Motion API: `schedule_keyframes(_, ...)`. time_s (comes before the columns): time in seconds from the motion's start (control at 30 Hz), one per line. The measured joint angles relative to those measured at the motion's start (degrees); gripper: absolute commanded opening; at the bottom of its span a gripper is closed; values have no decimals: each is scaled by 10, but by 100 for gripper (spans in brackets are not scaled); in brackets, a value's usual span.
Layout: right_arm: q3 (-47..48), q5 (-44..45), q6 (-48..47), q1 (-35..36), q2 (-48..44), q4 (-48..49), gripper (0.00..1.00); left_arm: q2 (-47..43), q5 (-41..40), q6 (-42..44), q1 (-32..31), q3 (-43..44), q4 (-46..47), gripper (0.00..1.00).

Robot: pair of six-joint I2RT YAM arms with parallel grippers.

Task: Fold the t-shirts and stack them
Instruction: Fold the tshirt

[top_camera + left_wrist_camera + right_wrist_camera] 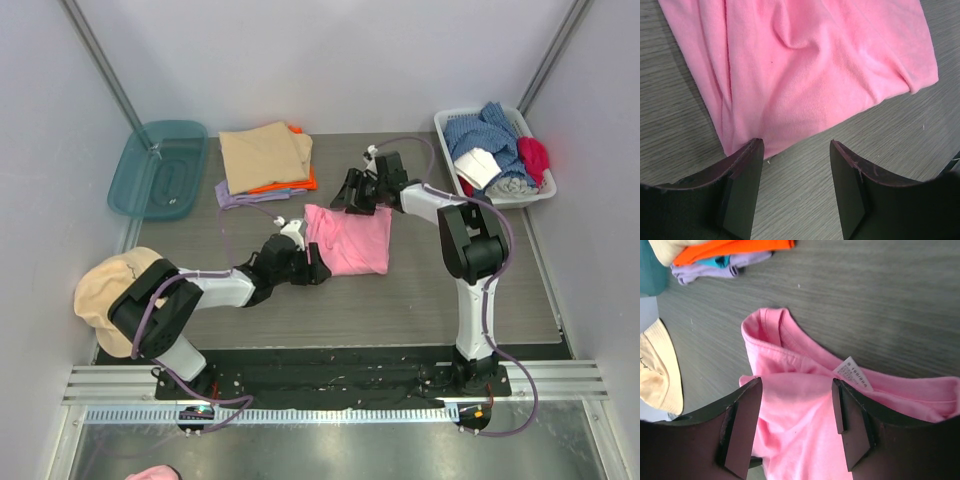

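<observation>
Pink t-shirt (pixel 350 240) lying folded mid-table (pixel 420 300), collar end pointing to the far side under my released right tool (pixel 797 385), near edge at my closing left tool (pixel 796 147), neck label (pixel 852 374) shown only by the right wrist view, folded stack (pixel 268 160) far left.

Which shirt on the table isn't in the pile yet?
The bright pink t-shirt: it lies alone, while the tan shirt, orange shirt and lilac shirt sit stacked together farther back.
</observation>
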Motion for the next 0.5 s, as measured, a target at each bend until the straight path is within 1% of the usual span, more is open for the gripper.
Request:
schedule_keyframes(0.13, 14, 21, -18, -13, -6, -15, 66, -2, 0, -5, 0, -2, -2, 60)
schedule_keyframes(0.23, 10, 35, -26, -21, -29, -33, 66, -7, 0, -6, 0, -3, -8, 60)
schedule_keyframes(0.3, -9, 45, -29, -26, -64, -38, 66, -9, 0, -6, 0, -3, -11, 60)
schedule_keyframes(0.5, -108, 49, -28, -27, -210, -43, 67, -10, 0, -6, 0, -3, -14, 60)
